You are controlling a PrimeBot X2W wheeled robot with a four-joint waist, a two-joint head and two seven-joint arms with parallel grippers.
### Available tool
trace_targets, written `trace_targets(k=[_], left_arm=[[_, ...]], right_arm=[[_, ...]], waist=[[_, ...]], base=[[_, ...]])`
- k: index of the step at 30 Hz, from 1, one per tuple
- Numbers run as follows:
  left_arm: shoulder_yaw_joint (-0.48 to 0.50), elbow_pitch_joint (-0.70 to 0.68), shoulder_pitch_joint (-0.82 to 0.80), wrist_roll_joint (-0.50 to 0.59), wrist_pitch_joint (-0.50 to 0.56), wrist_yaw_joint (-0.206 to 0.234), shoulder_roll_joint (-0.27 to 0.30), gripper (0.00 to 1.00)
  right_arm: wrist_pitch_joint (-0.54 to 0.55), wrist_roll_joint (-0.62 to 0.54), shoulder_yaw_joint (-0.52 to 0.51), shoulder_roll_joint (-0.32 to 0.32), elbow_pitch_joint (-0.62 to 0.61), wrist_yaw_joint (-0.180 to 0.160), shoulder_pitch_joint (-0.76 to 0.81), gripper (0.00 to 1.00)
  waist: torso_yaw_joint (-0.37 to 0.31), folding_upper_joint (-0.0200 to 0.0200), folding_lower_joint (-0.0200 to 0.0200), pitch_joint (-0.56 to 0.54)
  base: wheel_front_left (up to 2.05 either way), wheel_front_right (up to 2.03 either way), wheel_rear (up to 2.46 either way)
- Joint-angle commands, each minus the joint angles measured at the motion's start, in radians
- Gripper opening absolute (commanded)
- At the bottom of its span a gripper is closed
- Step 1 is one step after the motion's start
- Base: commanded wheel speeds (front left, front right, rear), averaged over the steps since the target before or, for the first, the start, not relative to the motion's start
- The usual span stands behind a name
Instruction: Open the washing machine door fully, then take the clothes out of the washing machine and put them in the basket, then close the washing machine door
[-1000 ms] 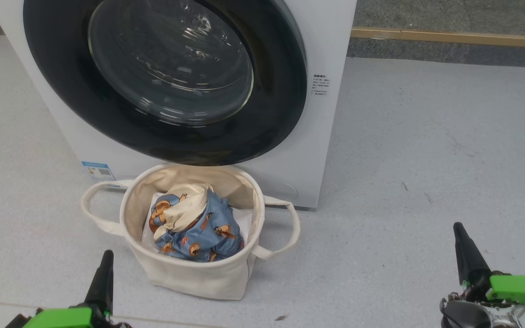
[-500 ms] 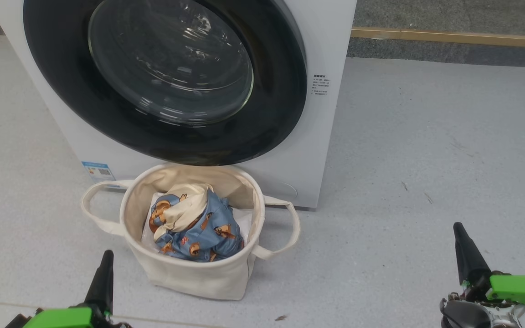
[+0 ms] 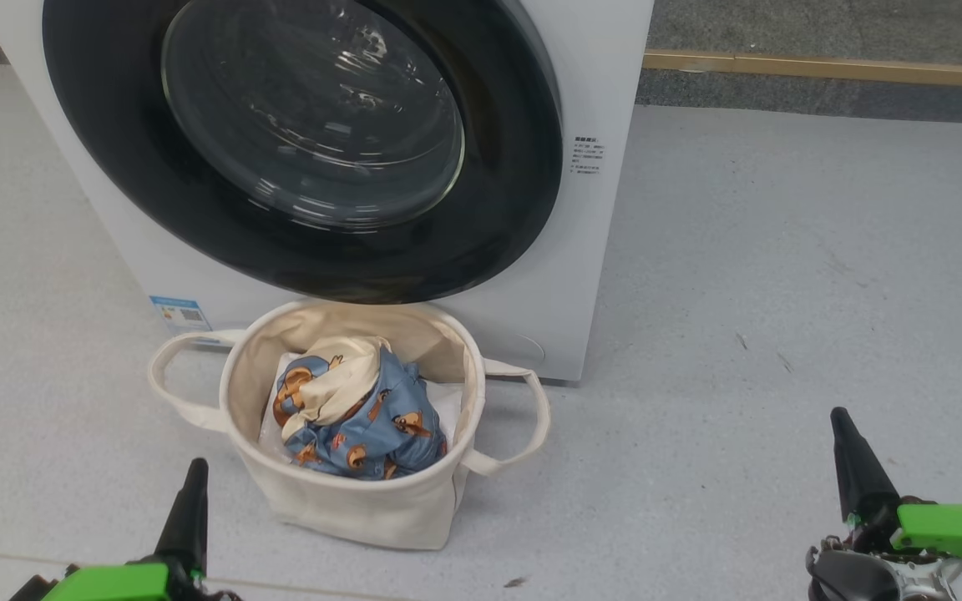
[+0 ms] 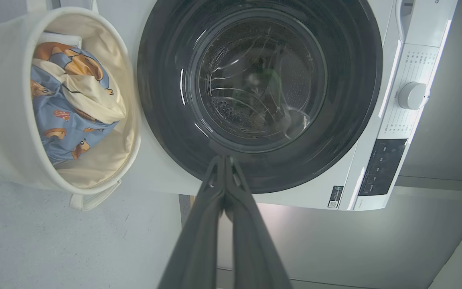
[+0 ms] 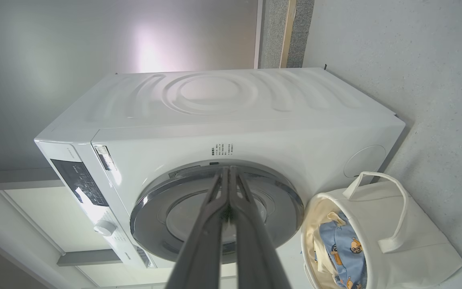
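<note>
1. Nothing has moved since the earlier head views: door, basket and both arms lie just as they did.
2. The washing machine door (image 3: 306, 142) sits against the front of the washing machine (image 3: 606, 250) and looks shut. The drum behind the glass seems empty.
3. The clothes (image 3: 364, 413) lie bundled in the basket (image 3: 364, 509), which stands on the floor (image 3: 740, 334) just in front of the machine, below the door.
4. The left gripper (image 4: 225, 160) and the right gripper (image 5: 228, 168) each have their fingers pressed together on nothing, well apart from door and basket.
5. Every step looks done. To finish well, check that the rim lies flush all round. If it does not, press on the black rim, not the glass, and keep clear of the basket's handles.
</note>
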Motion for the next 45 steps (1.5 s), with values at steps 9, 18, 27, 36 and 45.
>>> trace_targets(k=[9,18,27,36,45], left_arm=[[0.035,-0.037,-0.036,-0.002,0.009,-0.007,0.005,0.0],[0.035,-0.037,-0.036,-0.002,0.009,-0.007,0.005,0.0],[0.035,-0.037,-0.036,-0.002,0.009,-0.007,0.005,0.0],[0.035,-0.037,-0.036,-0.002,0.009,-0.007,0.005,0.0],[0.035,-0.037,-0.036,-0.002,0.009,-0.007,0.005,0.0]], right_arm=[[0.008,0.006,0.02,-0.011,-0.04,0.0,-0.015,0.0],[0.008,0.006,0.02,-0.011,-0.04,0.0,-0.015,0.0],[0.008,0.006,0.02,-0.011,-0.04,0.0,-0.015,0.0],[0.008,0.006,0.02,-0.011,-0.04,0.0,-0.015,0.0],[0.008,0.006,0.02,-0.011,-0.04,0.0,-0.015,0.0]], waist=[[0.0,0.0,0.0,0.0],[0.0,0.0,0.0,0.0],[0.0,0.0,0.0,0.0],[0.0,0.0,0.0,0.0],[0.0,0.0,0.0,0.0]], base=[[0.0,0.0,0.0],[0.0,0.0,0.0],[0.0,0.0,0.0],[0.0,0.0,0.0],[0.0,0.0,0.0]])
